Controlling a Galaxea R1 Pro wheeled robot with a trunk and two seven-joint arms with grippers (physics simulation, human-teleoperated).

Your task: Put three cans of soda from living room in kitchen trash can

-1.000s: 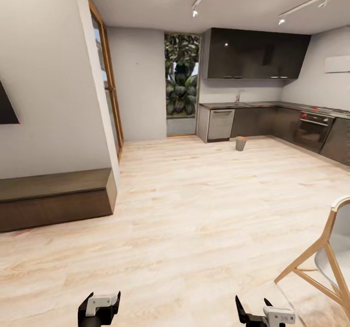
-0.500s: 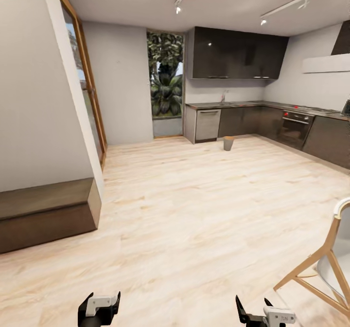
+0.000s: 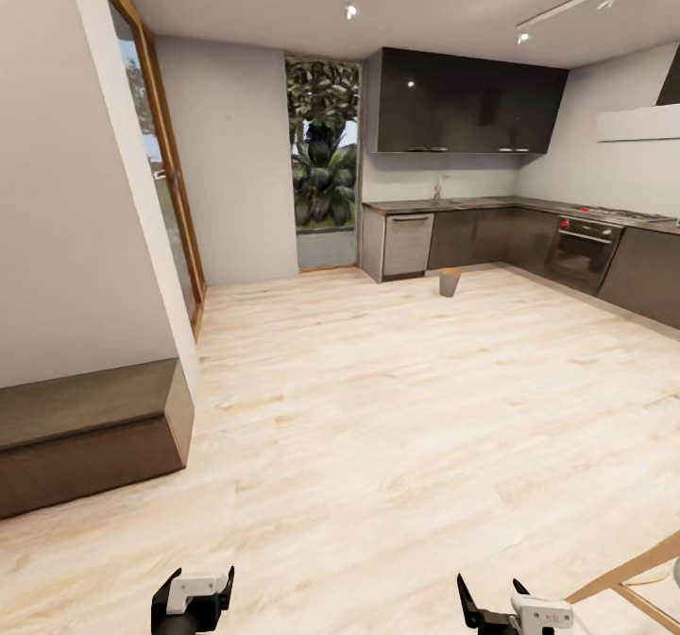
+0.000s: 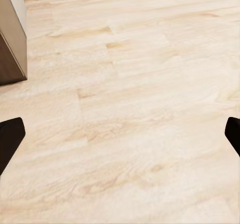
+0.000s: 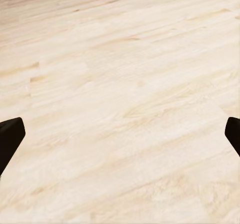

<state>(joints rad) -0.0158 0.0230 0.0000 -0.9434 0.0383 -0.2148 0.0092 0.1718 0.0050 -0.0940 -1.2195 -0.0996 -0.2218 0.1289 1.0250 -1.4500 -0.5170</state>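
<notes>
The tash can (image 3: 450,282), a small pale tapered bin, stands on the pale wood floor in front of the kitchen's dark cabinets (image 3: 472,236), far ahead of me. The cans of soda are out of view. My left gripper (image 3: 194,599) and right gripper (image 3: 515,609) hang low at the head view's bottom edge. In the left wrist view the left gripper (image 4: 120,139) is open, its dark fingertips (image 4: 10,139) wide apart over bare floor. The right gripper (image 5: 120,139) is open too, with nothing between its fingertips (image 5: 10,136).
A low dark wooden bench (image 3: 85,432) juts from the wall corner at my left. A wooden chair leg (image 3: 628,574) pokes in at the lower right. An oven (image 3: 581,252) and counter line the right wall. A wood-framed glass door (image 3: 156,172) is on the left.
The whole view has shifted: the camera has turned and moved forward. The chair has slid almost out at the lower right. Both grippers hold the same pose.
</notes>
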